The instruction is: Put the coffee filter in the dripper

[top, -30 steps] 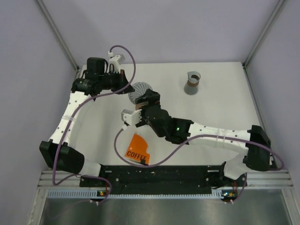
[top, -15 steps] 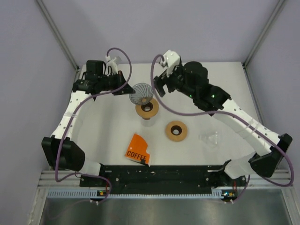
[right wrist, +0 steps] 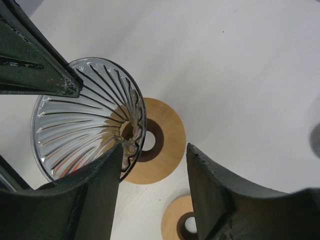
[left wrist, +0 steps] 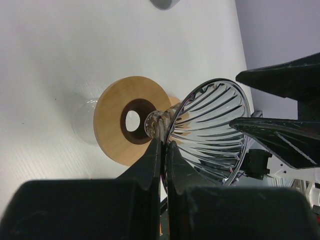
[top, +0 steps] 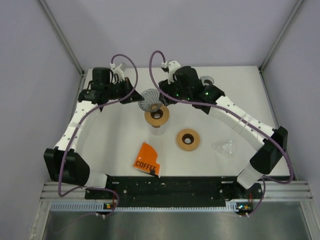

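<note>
The dripper (top: 149,99), a clear ribbed glass cone, hangs tilted on its side over the back middle of the table. My left gripper (top: 135,95) is shut on its rim (left wrist: 162,145), and the cone's tip points at a wooden ring (left wrist: 112,125). My right gripper (top: 164,98) stands open just right of the dripper (right wrist: 80,125). Its left finger (right wrist: 100,190) is against the glass wall, and the dripper's rim and the ring show in the gap of the right gripper (right wrist: 155,147). No coffee filter shows in any view.
The wooden ring (top: 157,116) sits on a clear glass under the dripper. A second wooden ring (top: 188,140) lies mid-table, with a small clear glass piece (top: 225,148) to its right. An orange coffee packet (top: 146,158) lies near the front. A grey cup (top: 207,80) stands behind the right arm.
The right arm turned its gripper and still sits beside the dripper, its jaws narrower than before. The left gripper kept hold of the dripper and barely moved.
</note>
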Motion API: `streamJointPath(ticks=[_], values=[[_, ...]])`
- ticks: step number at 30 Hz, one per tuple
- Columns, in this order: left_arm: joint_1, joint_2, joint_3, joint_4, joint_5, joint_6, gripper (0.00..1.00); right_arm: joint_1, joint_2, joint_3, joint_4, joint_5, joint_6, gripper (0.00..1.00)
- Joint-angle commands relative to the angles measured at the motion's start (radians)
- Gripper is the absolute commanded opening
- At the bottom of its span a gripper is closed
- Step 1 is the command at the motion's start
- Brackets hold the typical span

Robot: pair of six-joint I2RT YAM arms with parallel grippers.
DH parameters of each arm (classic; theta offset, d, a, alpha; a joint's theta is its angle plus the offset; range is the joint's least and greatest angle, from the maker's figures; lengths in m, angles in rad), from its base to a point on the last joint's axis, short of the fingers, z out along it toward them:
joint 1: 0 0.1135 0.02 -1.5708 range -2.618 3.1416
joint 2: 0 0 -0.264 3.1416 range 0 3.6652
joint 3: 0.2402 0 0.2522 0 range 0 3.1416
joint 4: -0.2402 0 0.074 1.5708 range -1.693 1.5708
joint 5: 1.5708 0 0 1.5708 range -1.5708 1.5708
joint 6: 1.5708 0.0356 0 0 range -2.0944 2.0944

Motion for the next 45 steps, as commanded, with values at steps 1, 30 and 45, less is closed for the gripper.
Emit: streamJointPath(ticks=[1,30,45], values=[[0.000,-0.027,-0.015,0.100,0.020,-0.043,0.00,0.007,0.011,0.028,0.001,-0.023,0.033,0.49],[-0.048,0.013,-0.058,0.109,0.040,-0.071,0.00,-0.004,0.102,0.044,-0.110,0.023,0.050,0.00],[-0.083,-0.067,-0.041,0.105,0.014,-0.048,0.00,-0.004,0.054,0.032,-0.128,0.008,0.058,0.00]])
